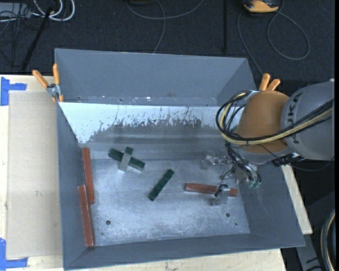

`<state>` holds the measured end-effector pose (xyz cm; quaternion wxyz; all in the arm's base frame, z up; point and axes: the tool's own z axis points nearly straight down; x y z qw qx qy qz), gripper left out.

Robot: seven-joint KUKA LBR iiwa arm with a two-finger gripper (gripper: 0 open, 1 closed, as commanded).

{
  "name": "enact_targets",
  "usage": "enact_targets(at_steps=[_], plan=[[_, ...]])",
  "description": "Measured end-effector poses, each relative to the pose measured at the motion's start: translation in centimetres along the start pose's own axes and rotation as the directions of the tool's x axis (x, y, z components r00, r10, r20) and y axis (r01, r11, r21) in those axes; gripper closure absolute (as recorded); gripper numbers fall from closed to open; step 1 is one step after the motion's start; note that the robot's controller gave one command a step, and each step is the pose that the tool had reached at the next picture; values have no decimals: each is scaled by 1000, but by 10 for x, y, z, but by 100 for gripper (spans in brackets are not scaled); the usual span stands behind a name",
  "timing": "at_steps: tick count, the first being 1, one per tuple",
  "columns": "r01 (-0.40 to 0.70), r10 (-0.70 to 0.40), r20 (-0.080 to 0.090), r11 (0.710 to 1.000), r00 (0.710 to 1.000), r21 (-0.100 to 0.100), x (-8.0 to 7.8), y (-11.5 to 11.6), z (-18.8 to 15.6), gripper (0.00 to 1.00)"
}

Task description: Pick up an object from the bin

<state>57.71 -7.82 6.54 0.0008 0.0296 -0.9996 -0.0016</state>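
Observation:
My gripper [220, 191] hangs low at the right of the bin floor, below the orange cover on the wrist. Its tip is right over the right part of a short red-brown bar [199, 188] that lies flat and nearly level; the bar's right end pokes out past the tip. A dark green bar [161, 184] lies at a slant to the left of it, apart from the gripper.
A dark green cross-shaped piece with a grey block [126, 159] lies further left. Two long red-brown strips [87, 175] [86, 218] run along the left wall. The right wall stands close to the gripper.

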Motion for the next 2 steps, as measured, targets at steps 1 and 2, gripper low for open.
enact_targets(at_steps=[1,2], plan=[[-1,1,3,1000,1000,3,0,-3,-4,100],[36,-36,11,999,999,4,-19,31,-150,100]])
